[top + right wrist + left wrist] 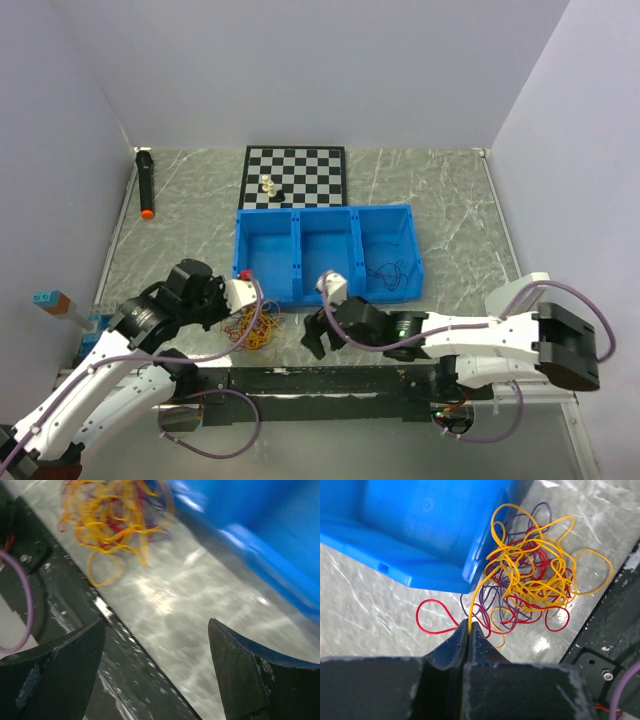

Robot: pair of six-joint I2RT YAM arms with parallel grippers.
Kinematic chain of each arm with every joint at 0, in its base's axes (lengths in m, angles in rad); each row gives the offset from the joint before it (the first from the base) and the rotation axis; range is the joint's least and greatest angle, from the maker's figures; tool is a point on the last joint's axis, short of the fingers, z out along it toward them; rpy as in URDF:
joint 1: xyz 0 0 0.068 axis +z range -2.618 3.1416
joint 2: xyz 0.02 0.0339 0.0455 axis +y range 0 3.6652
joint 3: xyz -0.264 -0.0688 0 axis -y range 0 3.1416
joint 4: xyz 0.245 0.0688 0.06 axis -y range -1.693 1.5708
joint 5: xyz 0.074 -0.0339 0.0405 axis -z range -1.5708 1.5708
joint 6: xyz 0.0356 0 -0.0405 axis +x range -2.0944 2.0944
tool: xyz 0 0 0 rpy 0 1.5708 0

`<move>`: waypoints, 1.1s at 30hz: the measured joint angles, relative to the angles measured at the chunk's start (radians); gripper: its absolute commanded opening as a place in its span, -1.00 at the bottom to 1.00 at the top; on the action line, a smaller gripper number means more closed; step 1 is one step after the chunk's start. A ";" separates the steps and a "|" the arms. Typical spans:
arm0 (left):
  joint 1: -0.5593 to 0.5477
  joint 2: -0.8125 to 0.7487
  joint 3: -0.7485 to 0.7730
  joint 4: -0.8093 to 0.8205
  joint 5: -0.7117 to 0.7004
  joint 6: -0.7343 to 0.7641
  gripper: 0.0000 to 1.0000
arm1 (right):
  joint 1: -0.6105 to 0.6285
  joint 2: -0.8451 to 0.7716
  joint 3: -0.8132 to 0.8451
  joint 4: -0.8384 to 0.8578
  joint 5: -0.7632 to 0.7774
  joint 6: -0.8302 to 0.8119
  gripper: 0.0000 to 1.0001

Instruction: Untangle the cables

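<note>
The cables (252, 328) are a small tangle of yellow, red and purple hair-thin wires on the table, just in front of the blue bin's left corner. In the left wrist view the tangle (535, 575) lies ahead of my left gripper (469, 625), which is shut on one yellow strand leading into the bunch. In the top view the left gripper (236, 312) is at the tangle's left edge. My right gripper (318, 336) is open and empty, just right of the tangle. In the right wrist view its gripper (157, 625) is spread wide above bare table, with the cables (110, 520) blurred ahead.
A blue three-compartment bin (325, 250) stands behind the tangle, with a thin dark wire (388, 272) in its right compartment. A chessboard (295, 176) with small pieces (269, 185) lies at the back. A black microphone (145, 182) lies back left. The black base rail (330, 380) runs along the near edge.
</note>
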 measured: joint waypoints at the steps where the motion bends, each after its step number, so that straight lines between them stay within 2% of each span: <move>1: 0.000 0.016 -0.001 0.005 -0.009 -0.014 -0.99 | 0.019 0.027 0.012 0.013 -0.003 -0.008 0.80; 7: 0.001 0.068 0.003 0.031 -0.006 -0.080 -0.99 | 0.056 0.227 0.158 0.127 -0.014 -0.071 0.87; 10: 0.002 0.054 0.026 0.028 0.010 -0.084 -0.99 | 0.056 0.313 0.198 0.182 -0.008 -0.083 0.78; 16: 0.002 0.023 0.039 0.022 0.014 -0.083 -0.99 | 0.056 0.447 0.209 0.224 0.000 -0.090 0.22; 21: 0.002 0.009 0.032 0.019 0.014 -0.083 -0.99 | 0.056 0.498 0.209 0.246 0.000 -0.073 -0.06; 23: 0.002 0.008 0.031 0.019 0.014 -0.082 -0.99 | 0.055 0.511 0.209 0.259 0.000 -0.072 -0.24; 26: 0.002 0.010 0.031 0.019 0.014 -0.080 -0.99 | 0.053 0.540 0.213 0.282 0.000 -0.070 -0.58; 29: 0.002 0.017 0.033 0.014 0.016 -0.078 -0.99 | 0.051 0.573 0.225 0.294 0.002 -0.064 -1.00; 33: 0.003 0.039 0.066 -0.020 0.039 -0.069 -0.99 | 0.051 0.568 0.217 0.296 0.025 -0.045 -1.00</move>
